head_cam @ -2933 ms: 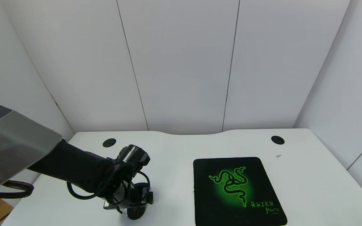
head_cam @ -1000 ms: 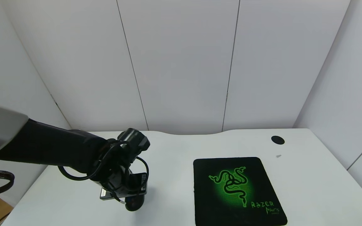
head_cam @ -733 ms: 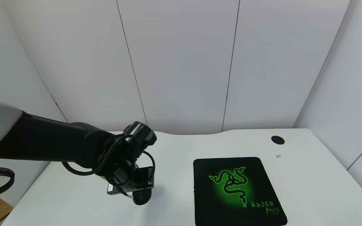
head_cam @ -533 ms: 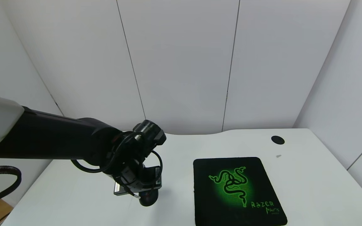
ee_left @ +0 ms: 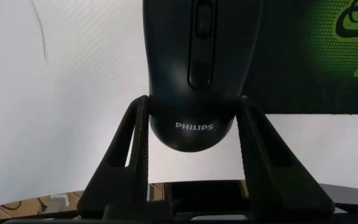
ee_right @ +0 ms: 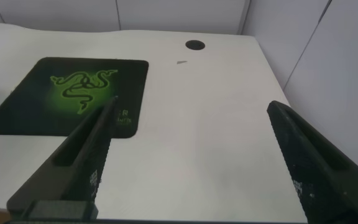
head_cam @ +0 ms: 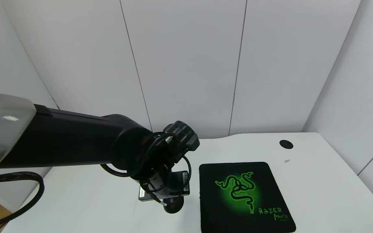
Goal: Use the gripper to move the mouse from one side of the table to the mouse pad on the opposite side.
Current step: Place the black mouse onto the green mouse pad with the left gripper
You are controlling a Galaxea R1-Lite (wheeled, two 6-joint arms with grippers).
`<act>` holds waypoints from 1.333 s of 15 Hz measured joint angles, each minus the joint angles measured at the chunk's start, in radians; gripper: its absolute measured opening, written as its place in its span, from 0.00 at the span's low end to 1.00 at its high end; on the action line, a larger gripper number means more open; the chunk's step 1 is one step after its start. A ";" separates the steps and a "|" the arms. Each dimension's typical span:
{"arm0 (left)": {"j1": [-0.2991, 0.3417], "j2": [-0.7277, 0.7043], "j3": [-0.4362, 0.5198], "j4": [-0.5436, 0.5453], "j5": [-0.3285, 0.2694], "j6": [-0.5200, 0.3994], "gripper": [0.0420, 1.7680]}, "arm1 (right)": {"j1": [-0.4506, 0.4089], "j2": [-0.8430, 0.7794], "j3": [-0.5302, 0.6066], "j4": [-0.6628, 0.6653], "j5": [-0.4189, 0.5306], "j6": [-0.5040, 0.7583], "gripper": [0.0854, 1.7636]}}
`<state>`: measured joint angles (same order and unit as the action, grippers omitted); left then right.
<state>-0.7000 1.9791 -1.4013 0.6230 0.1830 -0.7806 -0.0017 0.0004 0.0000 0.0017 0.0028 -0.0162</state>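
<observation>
My left gripper (head_cam: 173, 203) is shut on the glossy black mouse (head_cam: 173, 207) and holds it above the white table (head_cam: 86, 200), just left of the mouse pad (head_cam: 243, 195). In the left wrist view both fingers (ee_left: 135, 149) press the sides of the mouse (ee_left: 194, 74), whose back reads "PHILIPS"; a corner of the mouse pad (ee_left: 328, 56) lies beyond it. My right gripper (ee_right: 191, 115) is out of the head view; its own view shows it open and empty above the table's near right part, with the mouse pad (ee_right: 67, 93) farther off.
A round black grommet (head_cam: 286, 144) sits at the far right of the table and also shows in the right wrist view (ee_right: 195, 45). A small grey mark (head_cam: 287, 160) lies near it. White wall panels stand behind and to the right.
My left arm has lifted the mouse off the table's left side and carried it right, from near the front left to just beside the mouse pad's left edge.
</observation>
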 joint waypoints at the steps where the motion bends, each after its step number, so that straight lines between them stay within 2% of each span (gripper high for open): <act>1: -0.008 0.013 -0.023 0.004 0.010 -0.011 0.49 | 0.000 0.000 0.000 0.000 0.000 -0.001 0.97; 4: -0.041 0.059 -0.090 0.042 0.043 -0.055 0.49 | 0.000 0.000 0.000 0.000 0.000 0.000 0.97; 15: -0.186 0.258 -0.461 0.237 0.054 -0.181 0.49 | 0.000 0.000 0.000 0.000 0.000 0.000 0.97; 20: -0.235 0.352 -0.574 0.257 0.107 -0.227 0.49 | 0.000 0.000 0.000 0.000 0.000 0.000 0.97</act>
<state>-0.9351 2.3313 -1.9753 0.8798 0.2900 -1.0079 -0.0017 0.0004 0.0000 0.0017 0.0023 -0.0166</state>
